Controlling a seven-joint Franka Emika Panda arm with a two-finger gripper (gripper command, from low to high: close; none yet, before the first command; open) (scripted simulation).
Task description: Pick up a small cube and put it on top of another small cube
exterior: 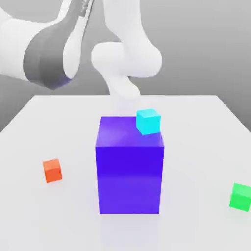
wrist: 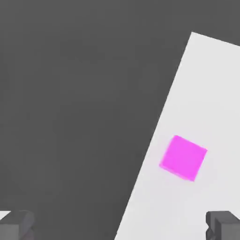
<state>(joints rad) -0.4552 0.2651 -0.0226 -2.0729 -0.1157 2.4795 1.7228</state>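
White table [exterior: 196,117] runs under everything, and the big blue block [exterior: 130,179] is the landmark, with the cyan cube [exterior: 148,121] up on its top edge, so a sloppy nudge could knock that off. Orange cube [exterior: 53,170] sits to its left in the exterior view, green [exterior: 240,197] to its right; magenta one [wrist: 183,158] is near the table edge, and the spread, empty gripper [wrist: 120,227] could shove it over if it descends off-centre.

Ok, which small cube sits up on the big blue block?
The cyan cube, at the block's far right-hand corner in the exterior view; the orange and green cubes rest on the table.
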